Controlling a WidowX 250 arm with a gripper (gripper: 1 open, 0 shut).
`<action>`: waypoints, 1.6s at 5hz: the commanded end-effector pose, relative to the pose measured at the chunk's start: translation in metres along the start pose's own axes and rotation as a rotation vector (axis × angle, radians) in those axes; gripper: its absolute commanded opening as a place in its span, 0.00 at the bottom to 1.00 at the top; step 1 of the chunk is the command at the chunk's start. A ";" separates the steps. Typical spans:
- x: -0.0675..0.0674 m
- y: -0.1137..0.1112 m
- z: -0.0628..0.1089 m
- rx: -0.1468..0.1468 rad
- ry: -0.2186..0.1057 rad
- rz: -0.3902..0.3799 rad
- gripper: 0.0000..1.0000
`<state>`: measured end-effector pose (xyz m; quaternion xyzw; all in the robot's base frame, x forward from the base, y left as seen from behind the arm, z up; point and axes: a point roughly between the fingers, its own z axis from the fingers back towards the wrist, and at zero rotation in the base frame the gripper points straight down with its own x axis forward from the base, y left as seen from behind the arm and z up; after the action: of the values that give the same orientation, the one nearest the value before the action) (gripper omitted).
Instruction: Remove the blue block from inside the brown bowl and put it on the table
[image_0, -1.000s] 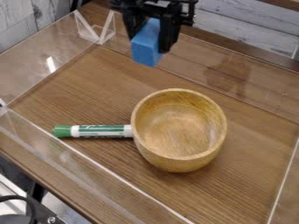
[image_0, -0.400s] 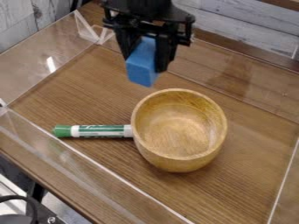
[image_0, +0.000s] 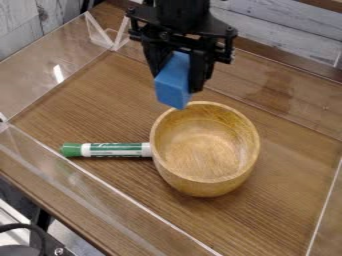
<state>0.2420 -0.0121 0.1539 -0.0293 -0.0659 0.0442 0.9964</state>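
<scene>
One bright blue block (image_0: 174, 82), matte, rectangular, in end effector (image_0: 178, 85).

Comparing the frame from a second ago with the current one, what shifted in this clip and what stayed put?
The black gripper, jaws shut on the small bright blue foam-like block, carried it rightward and lower in the picture, so it now hangs close above the far rim of the round light-brown wooden bowl. Nothing was taken hold of or let go. The bowl and the green-and-white marker on the dark wood-grain table did not move.
</scene>
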 end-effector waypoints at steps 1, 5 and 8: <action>0.006 0.011 0.012 0.013 -0.046 0.000 0.00; 0.012 0.088 -0.002 0.068 -0.053 0.027 0.00; 0.021 0.114 -0.036 0.133 -0.046 0.038 0.00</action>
<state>0.2540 0.0968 0.1028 0.0283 -0.0660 0.0663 0.9952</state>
